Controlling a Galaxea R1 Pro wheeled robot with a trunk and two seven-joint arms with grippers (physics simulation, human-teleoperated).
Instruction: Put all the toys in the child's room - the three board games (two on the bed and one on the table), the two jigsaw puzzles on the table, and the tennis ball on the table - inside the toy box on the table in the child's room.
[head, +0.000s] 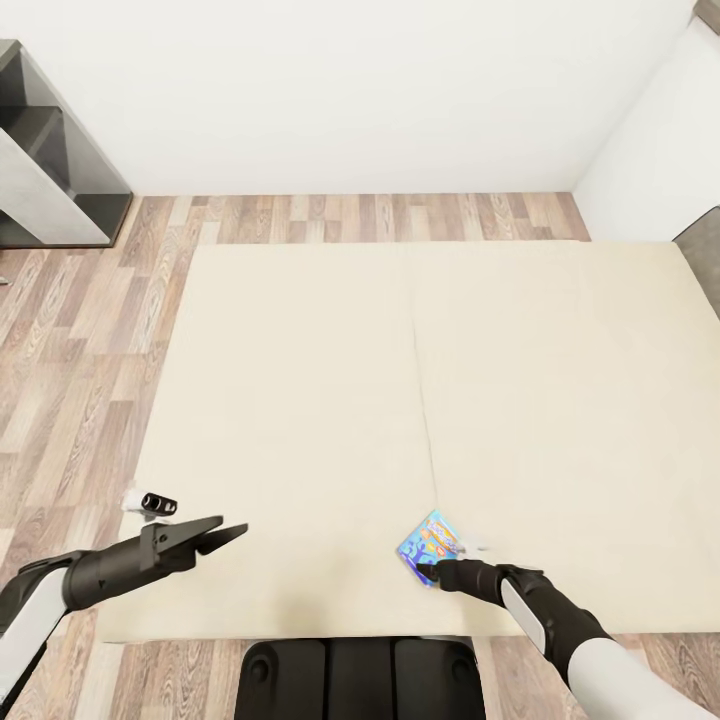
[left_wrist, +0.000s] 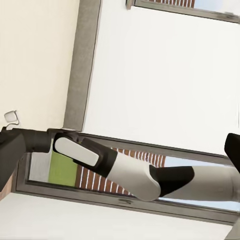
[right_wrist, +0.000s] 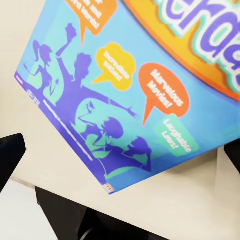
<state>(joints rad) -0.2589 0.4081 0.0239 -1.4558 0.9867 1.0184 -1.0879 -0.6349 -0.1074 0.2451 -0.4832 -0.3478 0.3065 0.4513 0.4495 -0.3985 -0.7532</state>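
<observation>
Flat glossy blue board game (head: 430, 546) on matte beige bed (head: 300, 400); right pincer (head: 447, 572) spread, left pincer (head: 225, 533) parted.

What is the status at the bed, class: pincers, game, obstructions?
Left pincer open, holding nothing. Right pincer at the small blue printed board game box on the beige mattress; grip unconfirmed. No obstruction visible.

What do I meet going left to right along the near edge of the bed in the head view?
Wood floor → left gripper → bare mattress → blue board game with the right gripper at its near corner → bare mattress again.
</observation>
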